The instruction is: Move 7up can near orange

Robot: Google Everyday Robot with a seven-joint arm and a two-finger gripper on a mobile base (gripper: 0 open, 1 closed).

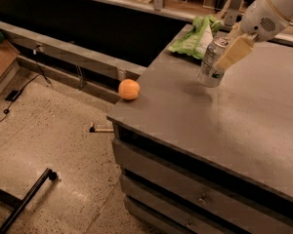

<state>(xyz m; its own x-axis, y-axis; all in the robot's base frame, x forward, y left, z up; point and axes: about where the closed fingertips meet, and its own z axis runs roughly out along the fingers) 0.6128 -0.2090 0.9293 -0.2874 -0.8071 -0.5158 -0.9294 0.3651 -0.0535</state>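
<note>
The 7up can (211,65), silver-grey with green marks, is near the back of the grey counter (244,116), tilted slightly. My gripper (220,57) comes in from the upper right and is shut on the can, with one cream finger (233,53) along its right side. The orange (129,89) sits at the counter's left edge, well to the left of the can and a little nearer the front.
A light green snack bag (198,33) lies just behind the can at the counter's back edge. Drawers (195,194) run below the counter front. The floor on the left holds a cardboard box (2,57), a cable and a black bar (27,199).
</note>
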